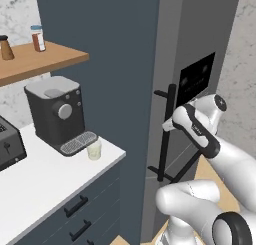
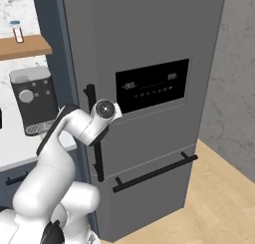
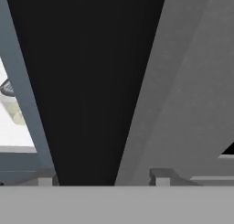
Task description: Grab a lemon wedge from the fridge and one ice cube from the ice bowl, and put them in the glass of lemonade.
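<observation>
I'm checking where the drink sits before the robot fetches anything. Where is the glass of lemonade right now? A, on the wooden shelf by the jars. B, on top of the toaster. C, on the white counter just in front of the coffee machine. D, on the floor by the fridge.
C: the glass of lemonade stands on the white counter beside the drip tray of the coffee machine.

The white counter (image 1: 45,184) carries the coffee machine (image 1: 57,114) and glass of lemonade (image 1: 94,150) (just beside its tray).

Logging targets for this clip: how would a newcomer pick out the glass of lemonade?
Find the white counter left of the grey fridge. The glass of lemonade stands beside the black coffee machine's drip tray: a small clear tumbler, pale yellow inside.
</observation>
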### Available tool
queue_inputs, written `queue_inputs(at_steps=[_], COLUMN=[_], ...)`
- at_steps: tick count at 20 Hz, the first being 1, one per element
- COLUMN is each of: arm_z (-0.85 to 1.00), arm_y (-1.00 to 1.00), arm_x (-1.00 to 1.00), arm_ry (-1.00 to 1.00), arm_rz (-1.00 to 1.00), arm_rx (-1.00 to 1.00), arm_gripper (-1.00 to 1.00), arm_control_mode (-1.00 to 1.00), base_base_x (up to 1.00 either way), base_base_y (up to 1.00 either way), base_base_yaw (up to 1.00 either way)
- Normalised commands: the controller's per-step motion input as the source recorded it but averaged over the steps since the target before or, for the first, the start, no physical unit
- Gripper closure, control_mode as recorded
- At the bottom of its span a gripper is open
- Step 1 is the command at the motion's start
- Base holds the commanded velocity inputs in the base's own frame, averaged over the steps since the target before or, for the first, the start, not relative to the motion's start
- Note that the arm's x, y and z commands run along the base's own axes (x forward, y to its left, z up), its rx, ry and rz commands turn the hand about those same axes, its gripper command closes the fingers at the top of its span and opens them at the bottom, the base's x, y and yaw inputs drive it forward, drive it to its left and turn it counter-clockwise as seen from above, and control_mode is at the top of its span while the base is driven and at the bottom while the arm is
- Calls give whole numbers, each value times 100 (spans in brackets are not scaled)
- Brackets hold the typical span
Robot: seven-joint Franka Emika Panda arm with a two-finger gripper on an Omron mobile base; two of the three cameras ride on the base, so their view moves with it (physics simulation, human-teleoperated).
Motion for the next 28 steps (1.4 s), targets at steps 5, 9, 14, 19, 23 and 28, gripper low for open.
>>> queue_inputs(at_steps=[5,9,14,19,23,28], arm_z=[0,15,15,18,1,-62], arm_y=[0,-17,-50,-78,-96,-57], arm_x=[0,0,0,0,-11,-68], arm_ry=[0,-1,-6,-3,-14,-61], arm_rz=[-1,-5,-11,-12,-14,-13], arm_rx=[0,0,1,5,11,14], arm_gripper=[100,100,100,100,100,100], arm_control_mode=[-100,-100,-100,-100,-100,-100], base_base_x=[0,0,0,0,0,0], base_base_y=[0,0,0,0,0,0], base_base_yaw=[0,0,0,0,0,0])
